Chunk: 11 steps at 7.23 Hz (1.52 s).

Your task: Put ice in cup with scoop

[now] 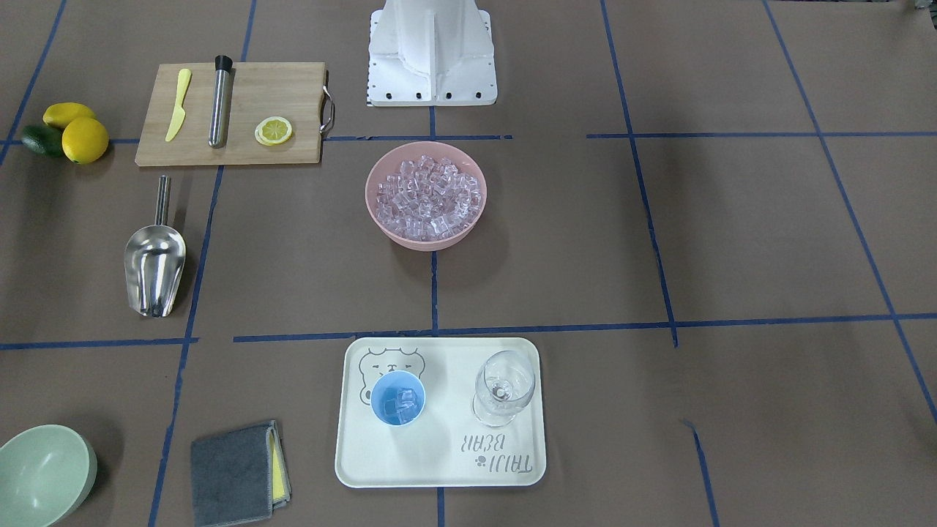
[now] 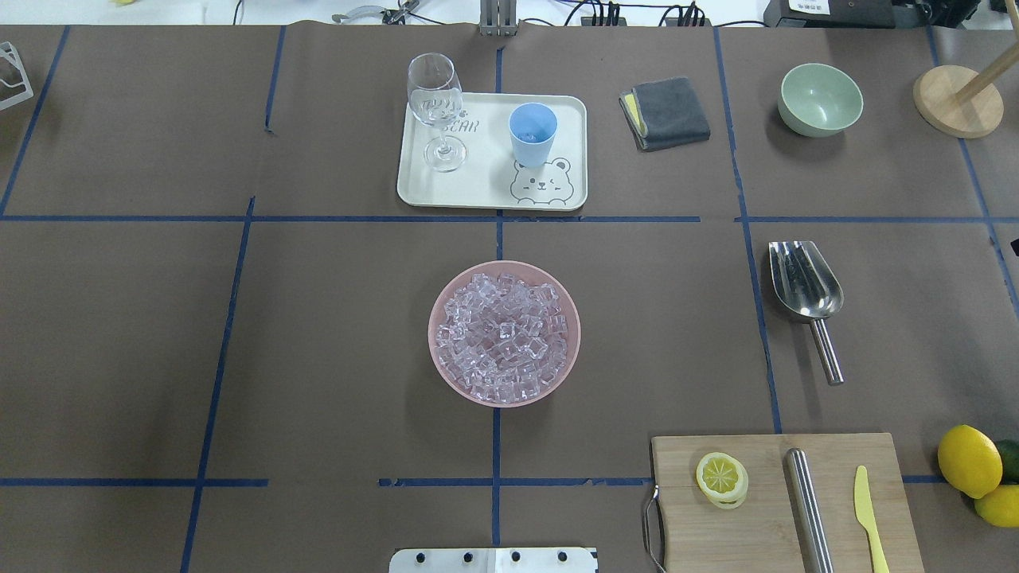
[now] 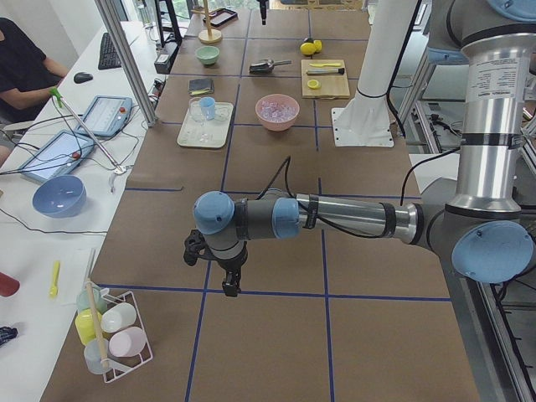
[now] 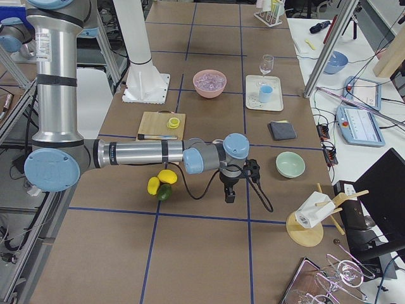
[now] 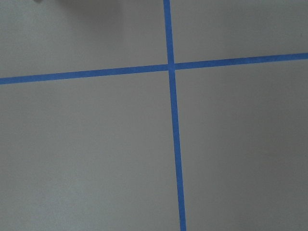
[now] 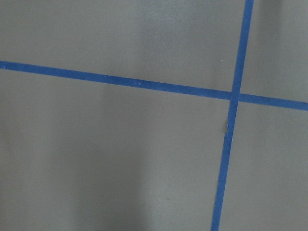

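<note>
Robot-right of the pink plastic bowl (image 1: 432,244), shiny steel scoop (image 1: 154,271) lies handle robot-ward, likely for pickup; left end effector (image 3: 228,289), right end effector (image 4: 229,197): empty, open or closed can't tell.

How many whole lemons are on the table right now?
2. Both lie together off the cutting board's end, on the robot's right: one lemon, the other lemon against it, beside a dark green fruit.
</note>
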Each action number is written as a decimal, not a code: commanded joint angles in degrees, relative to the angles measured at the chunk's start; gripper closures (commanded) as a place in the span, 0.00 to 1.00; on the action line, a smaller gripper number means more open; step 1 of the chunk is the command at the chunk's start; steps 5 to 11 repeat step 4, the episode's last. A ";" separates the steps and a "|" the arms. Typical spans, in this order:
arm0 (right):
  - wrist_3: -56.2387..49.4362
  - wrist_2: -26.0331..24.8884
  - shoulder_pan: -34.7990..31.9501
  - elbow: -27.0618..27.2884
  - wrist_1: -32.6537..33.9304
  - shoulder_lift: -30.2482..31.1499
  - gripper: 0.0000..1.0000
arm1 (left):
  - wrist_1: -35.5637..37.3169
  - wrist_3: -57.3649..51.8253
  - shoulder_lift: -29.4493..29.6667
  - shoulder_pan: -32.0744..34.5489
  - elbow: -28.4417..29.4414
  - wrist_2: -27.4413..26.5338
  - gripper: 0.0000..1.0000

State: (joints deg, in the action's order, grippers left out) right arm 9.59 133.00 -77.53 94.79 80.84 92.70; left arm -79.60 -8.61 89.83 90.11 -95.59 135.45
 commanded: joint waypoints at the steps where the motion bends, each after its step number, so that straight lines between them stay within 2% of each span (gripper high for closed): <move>1: -0.01 0.07 -0.08 0.30 -0.16 0.64 0.00 | 0.05 0.26 0.43 -0.02 0.05 -0.01 0.00; 11: -0.01 -0.11 -0.08 0.39 -0.25 0.64 0.00 | 0.14 0.17 0.87 -0.11 0.05 -0.10 0.00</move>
